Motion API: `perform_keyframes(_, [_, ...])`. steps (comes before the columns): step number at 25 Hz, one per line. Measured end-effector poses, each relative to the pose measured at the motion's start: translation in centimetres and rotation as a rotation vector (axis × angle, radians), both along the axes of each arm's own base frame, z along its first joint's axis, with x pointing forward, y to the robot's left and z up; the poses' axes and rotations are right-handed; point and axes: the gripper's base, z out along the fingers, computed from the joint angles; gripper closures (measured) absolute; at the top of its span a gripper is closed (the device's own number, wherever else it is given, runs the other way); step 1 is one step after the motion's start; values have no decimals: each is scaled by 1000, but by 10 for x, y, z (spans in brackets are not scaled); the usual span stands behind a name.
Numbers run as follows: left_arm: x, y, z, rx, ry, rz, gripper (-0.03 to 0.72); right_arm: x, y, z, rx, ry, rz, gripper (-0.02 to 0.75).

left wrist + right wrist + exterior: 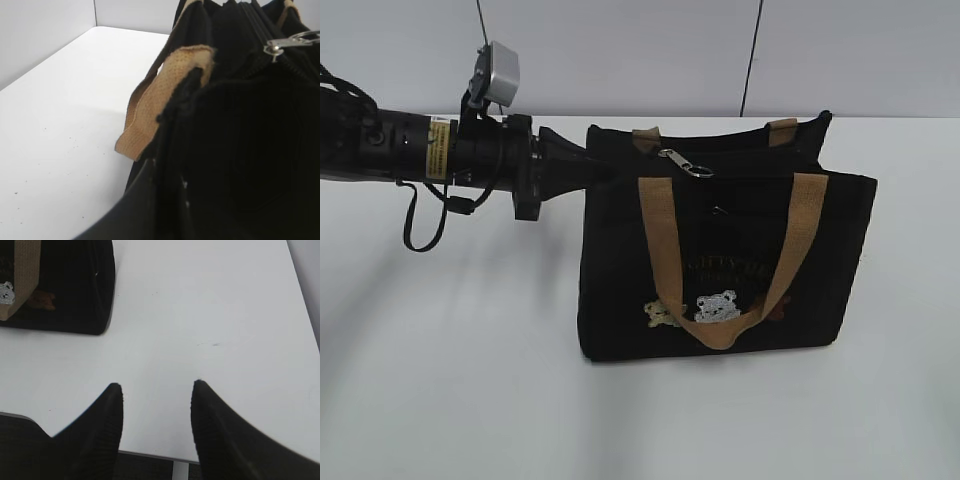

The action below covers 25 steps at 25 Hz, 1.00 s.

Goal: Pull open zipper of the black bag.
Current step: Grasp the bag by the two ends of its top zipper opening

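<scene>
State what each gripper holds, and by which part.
Left gripper is pinching the black bag at its upper left end. Right gripper holds nothing.

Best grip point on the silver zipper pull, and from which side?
Pinch the silver clasp-shaped metal pull across its free looped end. It lies flat along the top of the boxy black fabric bag, loop pointing right, so I'd probably come from above with the open right gripper.

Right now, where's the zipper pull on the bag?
The silver zipper pull lies on the black bag's top edge, toward its left end, just right of the left gripper.
</scene>
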Motion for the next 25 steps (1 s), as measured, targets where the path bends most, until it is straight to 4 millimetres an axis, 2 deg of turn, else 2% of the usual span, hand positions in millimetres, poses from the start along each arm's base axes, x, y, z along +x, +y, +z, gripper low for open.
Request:
perform_keyframes(8, [-1,-1,1,-13,1,-12,662,0,0,0,1,0,0,395])
perform_keyframes(12, [-3,-1,3,-30,1,-32,663,1,5,2,61,7,33,395])
perform_keyframes(17, [-3,-2,3,-33,1,-36,663,32,14,17,129,188,82,395])
perform_keyframes(20, [-3,-2,3,-32,1,-36,663,53,18,39,158,246,103,395])
perform_keyframes(23, [-3,-2,3,-32,1,-36,664,83,22,62,180,303,131,395])
perform_keyframes(25, [-3,-2,3,-31,1,-38,664,106,25,69,180,353,156,395])
